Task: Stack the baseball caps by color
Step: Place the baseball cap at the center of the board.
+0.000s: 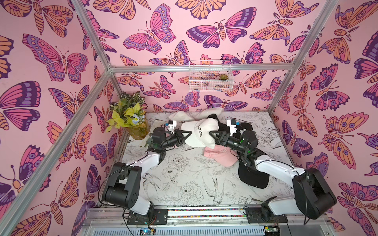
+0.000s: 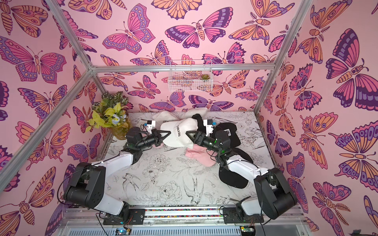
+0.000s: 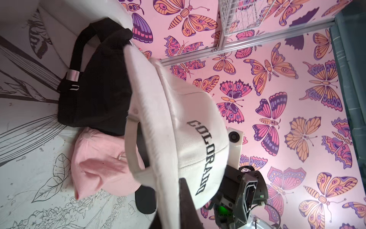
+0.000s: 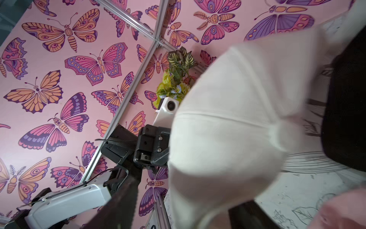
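Observation:
A cream-white cap (image 1: 199, 132) (image 2: 178, 132) lettered "COLORADO" hangs above the table between both arms. My left gripper (image 1: 189, 133) (image 3: 172, 200) is shut on its edge, one dark finger on each side of the fabric. My right gripper (image 1: 210, 133) (image 4: 186, 210) is at the cap's other side, open, its fingers wide apart around the white crown (image 4: 227, 138). Below lies a pink cap (image 1: 219, 156) (image 3: 99, 164). A black cap (image 1: 253, 177) lies under my right arm, another black cap (image 2: 227, 130) (image 3: 99, 79) behind it. Two more white caps (image 1: 180, 117) (image 1: 210, 113) lie at the back.
A vase of green and yellow leaves (image 1: 133, 122) stands in the back left corner of the floral table (image 1: 184, 183). A white wire basket (image 1: 210, 77) hangs on the back wall. Aluminium frame posts (image 1: 286, 81) run along the pink butterfly walls.

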Controlling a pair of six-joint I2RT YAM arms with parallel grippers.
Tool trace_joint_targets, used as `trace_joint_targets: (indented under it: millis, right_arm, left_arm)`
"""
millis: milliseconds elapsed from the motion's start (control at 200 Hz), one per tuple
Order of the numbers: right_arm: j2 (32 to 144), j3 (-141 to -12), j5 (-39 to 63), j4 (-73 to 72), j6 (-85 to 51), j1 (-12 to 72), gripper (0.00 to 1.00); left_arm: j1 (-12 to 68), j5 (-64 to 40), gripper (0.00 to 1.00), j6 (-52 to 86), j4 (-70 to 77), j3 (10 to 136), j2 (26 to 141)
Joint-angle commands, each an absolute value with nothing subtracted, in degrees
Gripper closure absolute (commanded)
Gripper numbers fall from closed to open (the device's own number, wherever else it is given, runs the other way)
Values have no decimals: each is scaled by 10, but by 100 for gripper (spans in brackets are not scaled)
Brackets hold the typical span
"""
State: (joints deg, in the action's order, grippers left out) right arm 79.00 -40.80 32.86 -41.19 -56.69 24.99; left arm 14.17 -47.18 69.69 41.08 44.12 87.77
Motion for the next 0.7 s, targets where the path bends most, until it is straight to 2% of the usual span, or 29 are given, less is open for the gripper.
trace_joint_targets:
  millis: [0,180,320,696]
  right_arm:
    - [745,-388,351,-343,-561,199,1]
    - [732,-370,389,-350,-618,175,1]
    - [752,-370,405,-448,-701,182,1]
    - [853,-419,373,-599,-758,250,1]
  left_arm:
    - [129,-512,100,672,399,449,854]
    - [123,-542,100,684,400,460,834]
    - [128,-542,100,694,402,465,837]
    - [153,-542,100,714,435,486,882]
